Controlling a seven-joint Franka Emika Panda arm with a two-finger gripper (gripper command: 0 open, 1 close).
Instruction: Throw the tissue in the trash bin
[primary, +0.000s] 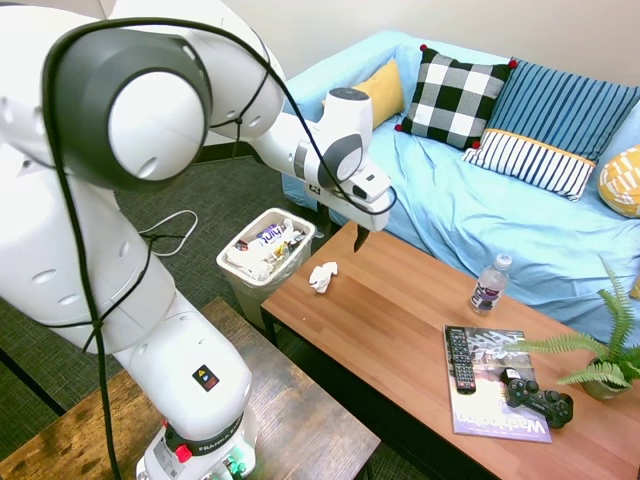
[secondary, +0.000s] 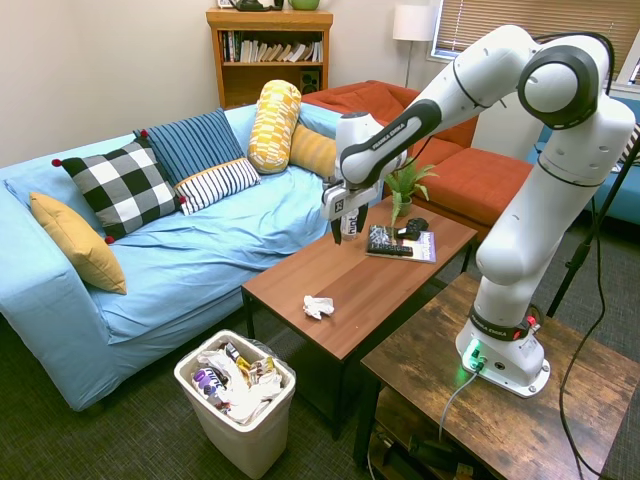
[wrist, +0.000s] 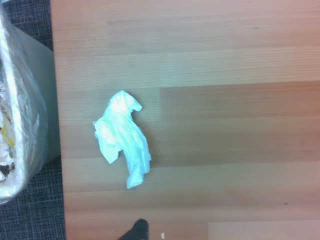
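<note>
Pincer hangs above the tissue, its finger gap indiscernible.

We read "FRANKA EMIKA" in white letters along the white arm's forearm in the second exterior view. On the arm's base the same maker's name shows only in part. The magazine on the tabletop bears a large white title, "Washington", running sideways.
</note>
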